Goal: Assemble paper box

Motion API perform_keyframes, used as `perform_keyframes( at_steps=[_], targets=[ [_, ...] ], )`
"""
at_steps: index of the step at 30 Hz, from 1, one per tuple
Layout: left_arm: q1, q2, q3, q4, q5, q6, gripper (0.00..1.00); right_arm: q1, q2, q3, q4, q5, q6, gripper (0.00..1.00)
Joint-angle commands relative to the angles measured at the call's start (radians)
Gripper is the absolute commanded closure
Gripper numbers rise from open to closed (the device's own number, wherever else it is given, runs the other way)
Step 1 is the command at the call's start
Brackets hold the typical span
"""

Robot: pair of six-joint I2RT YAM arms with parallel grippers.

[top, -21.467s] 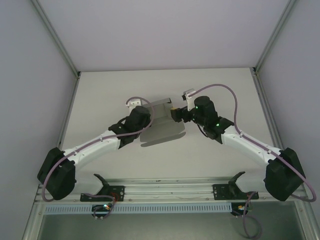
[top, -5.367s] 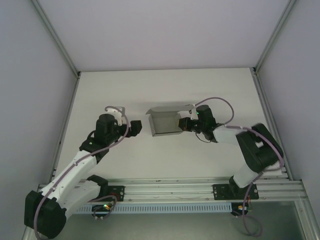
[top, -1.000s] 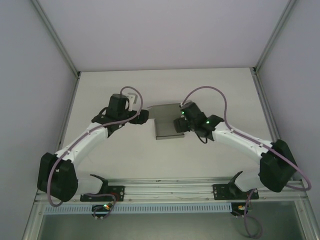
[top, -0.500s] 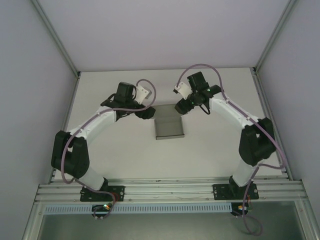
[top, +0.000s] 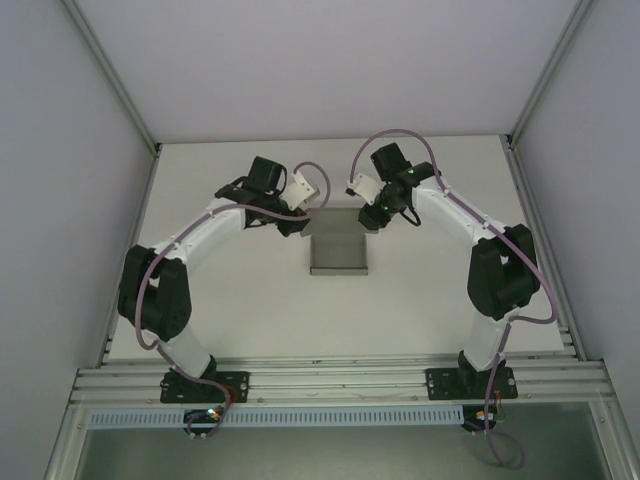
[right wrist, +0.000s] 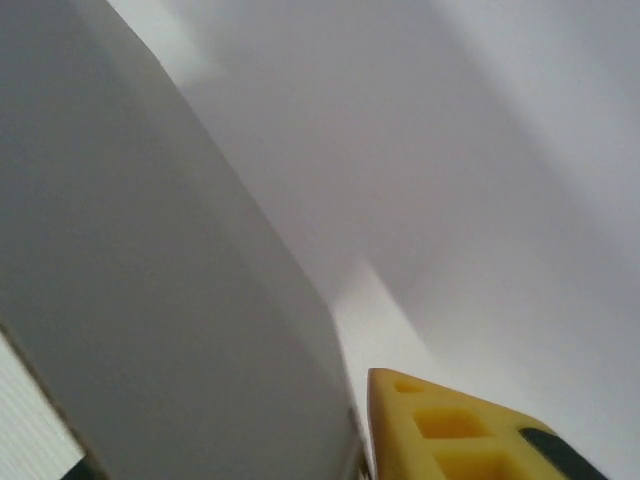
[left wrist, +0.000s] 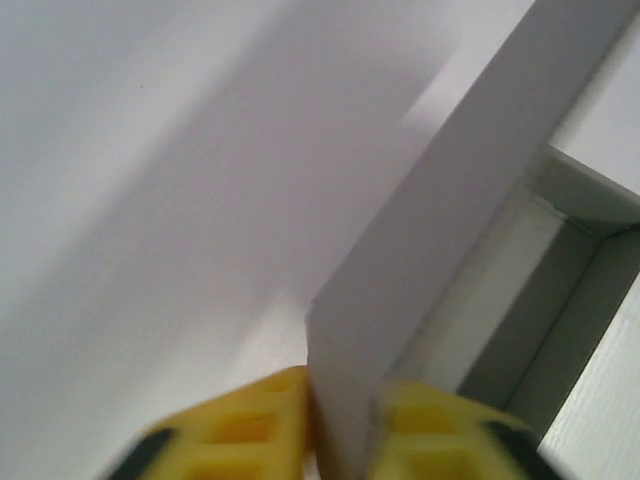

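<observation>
Farther back now, left hand (left wrist: 345, 405) tight on paper box (top: 338, 256) wall

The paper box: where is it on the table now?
In the top view the paper box lies at the middle of the table, its far corners flanked by the left pincer, which pinches a wall, and the right pincer.

Paper box (top: 338, 252): grey cardboard, part-folded, walls upright, top open, centre of table (top: 430, 300).
</observation>
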Motion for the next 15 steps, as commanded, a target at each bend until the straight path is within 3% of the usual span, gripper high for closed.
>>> perform_keyframes(
  at_steps=[1, 6, 9, 12, 15],
  targets=[
    [-0.005, -0.007, 0.017, -0.035, -0.038, 0.008, 1.0, -0.005, -0.01, 0.011, -0.064, 0.022, -0.01, 0.82],
    [-0.011, -0.048, -0.031, 0.041, -0.073, -0.02, 1.0, -0.005, -0.052, -0.017, -0.062, 0.058, -0.006, 0.87],
    [-0.013, -0.082, -0.065, 0.106, -0.11, -0.081, 1.0, -0.005, -0.063, -0.018, -0.07, 0.067, 0.013, 1.0],
    [-0.029, -0.105, -0.075, 0.154, -0.145, -0.19, 1.0, -0.001, -0.072, -0.003, -0.039, 0.077, 0.119, 1.0],
    [-0.071, -0.108, -0.067, 0.182, -0.223, -0.309, 1.0, 0.012, -0.079, 0.007, 0.036, 0.106, 0.325, 1.0]
  ],
)
